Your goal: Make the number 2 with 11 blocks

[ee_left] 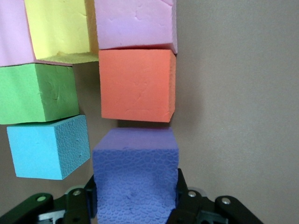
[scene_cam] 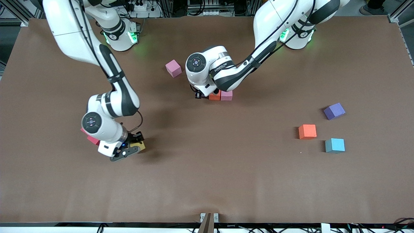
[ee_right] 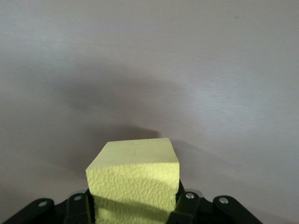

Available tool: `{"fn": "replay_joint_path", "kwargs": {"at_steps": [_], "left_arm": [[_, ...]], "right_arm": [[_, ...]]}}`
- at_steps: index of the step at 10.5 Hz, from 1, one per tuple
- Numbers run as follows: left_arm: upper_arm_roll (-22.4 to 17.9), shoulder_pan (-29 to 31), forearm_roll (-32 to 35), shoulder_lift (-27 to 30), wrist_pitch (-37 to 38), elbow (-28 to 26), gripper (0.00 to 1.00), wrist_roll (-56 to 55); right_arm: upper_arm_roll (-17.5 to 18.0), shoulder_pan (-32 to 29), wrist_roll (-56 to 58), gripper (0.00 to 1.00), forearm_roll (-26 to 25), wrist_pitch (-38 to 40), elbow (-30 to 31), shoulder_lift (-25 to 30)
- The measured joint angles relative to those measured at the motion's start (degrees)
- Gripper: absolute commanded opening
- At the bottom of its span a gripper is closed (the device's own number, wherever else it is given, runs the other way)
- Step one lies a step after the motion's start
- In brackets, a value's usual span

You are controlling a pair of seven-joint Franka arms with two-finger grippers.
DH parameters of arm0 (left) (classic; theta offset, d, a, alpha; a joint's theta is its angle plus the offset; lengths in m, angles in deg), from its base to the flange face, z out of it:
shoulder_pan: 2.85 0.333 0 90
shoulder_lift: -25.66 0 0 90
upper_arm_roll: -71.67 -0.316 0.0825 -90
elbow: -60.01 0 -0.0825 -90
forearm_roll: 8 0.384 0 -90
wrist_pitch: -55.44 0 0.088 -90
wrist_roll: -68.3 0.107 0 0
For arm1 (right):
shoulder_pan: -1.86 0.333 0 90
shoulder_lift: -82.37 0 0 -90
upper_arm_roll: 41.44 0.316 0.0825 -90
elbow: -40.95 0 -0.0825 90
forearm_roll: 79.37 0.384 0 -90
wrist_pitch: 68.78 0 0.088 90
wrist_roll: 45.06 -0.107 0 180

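table brown, the lot sits on it | partly built number 2 mid-table under the left wrist | left gripper fingers either side of a purple block, just by the orange one | right gripper clamped on a yellow block toward the right arm's end | loose blocks toward the left arm's end

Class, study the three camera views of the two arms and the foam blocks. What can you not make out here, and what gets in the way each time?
- Front view: most of the number 2 is hidden under the left arm's wrist; only an orange block and a pink block show.
- Front view: the red block is largely covered by the right arm.
- Left wrist view: the purple block between the left gripper fingers and the green block are cut by picture edges.
- Right wrist view: the right gripper hides the yellow block base.
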Motion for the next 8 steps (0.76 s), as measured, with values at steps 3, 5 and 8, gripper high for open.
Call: {"fn": "replay_joint_path", "kwargs": {"at_steps": [3, 5, 8], "left_arm": [[-0.2, -0.01, 0.01, -0.05, -1.32, 0.09, 0.62, 0.0], [-0.31, -0.02, 0.14, -0.18, -1.46, 0.05, 0.62, 0.0], [-0.4, -0.04, 0.23, -0.27, -2.47, -0.23, 0.62, 0.03]], "right_arm": [[0.11, 4.03, -8.86, 0.32, 0.01, 0.1, 0.0, 0.16], [0.11, 6.1, -13.64, 0.31, 0.01, 0.1, 0.0, 0.18], [0.02, 6.93, -15.53, 0.31, 0.01, 0.1, 0.0, 0.18]]}}
